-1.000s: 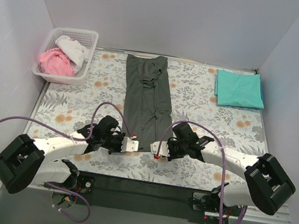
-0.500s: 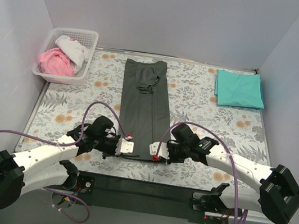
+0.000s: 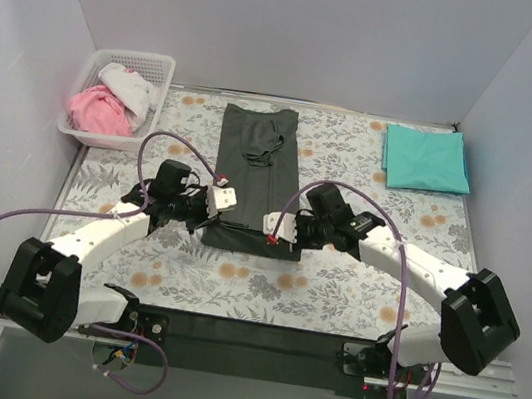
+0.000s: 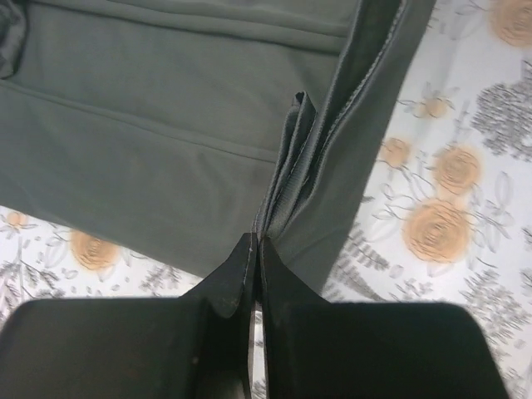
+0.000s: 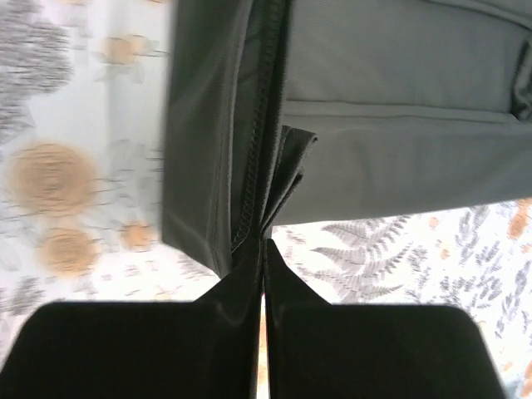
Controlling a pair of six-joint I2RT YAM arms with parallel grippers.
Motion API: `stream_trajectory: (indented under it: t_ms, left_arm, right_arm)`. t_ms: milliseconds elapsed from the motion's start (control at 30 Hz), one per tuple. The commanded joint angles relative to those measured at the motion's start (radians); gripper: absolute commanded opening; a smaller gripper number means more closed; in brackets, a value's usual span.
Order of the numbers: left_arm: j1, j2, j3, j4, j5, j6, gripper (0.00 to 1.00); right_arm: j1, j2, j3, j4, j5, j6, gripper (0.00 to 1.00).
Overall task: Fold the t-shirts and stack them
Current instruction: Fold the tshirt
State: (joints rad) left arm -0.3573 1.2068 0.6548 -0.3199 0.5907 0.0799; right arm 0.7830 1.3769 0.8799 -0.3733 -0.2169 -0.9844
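Charcoal t-shirt centre, teal t-shirt far-right.

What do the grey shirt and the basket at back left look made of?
The charcoal t-shirt: matte knit cloth, probably cotton jersey; it drapes in soft folds with a stitched hem. The basket: white moulded plastic, apparently, given its slotted walls.

The dark charcoal-grey t-shirt is laid as a narrow strip from the centre toward 12 o'clock, its near end doubled back, and the teal t-shirt is folded flat at 2 o'clock.
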Motion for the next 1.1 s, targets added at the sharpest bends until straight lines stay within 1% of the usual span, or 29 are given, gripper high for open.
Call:
stream_trajectory:
  t_ms: [0, 200, 433, 533, 800, 1067]
  left_arm:
    - [0.027, 0.055, 0.049, 0.116, 0.017, 0.021, 0.00]
    - [0.080, 0.174, 0.095, 0.257, 0.005, 0.038, 0.00]
    - [0.121, 0.344, 0.201, 0.355, 0.008, 0.038, 0.00]
    - [0.133, 0.414, 0.255, 0.377, 0.009, 0.038, 0.00]
    - [0.162, 0.559, 0.380, 0.410, 0.008, 0.020, 0.00]
    - [0.182, 0.643, 0.427, 0.413, -0.003, 0.024, 0.00]
  right_arm:
    - [-0.068, 0.076, 0.106, 0.066, -0.007, -0.075, 0.01]
    - [-0.148, 0.240, 0.252, 0.094, -0.044, -0.131, 0.01]
    - [-0.194, 0.413, 0.418, 0.102, -0.065, -0.154, 0.01]
    - [-0.209, 0.474, 0.488, 0.102, -0.072, -0.161, 0.01]
    - [-0.243, 0.606, 0.605, 0.102, -0.085, -0.171, 0.01]
    - [-0.266, 0.692, 0.674, 0.112, -0.081, -0.171, 0.01]
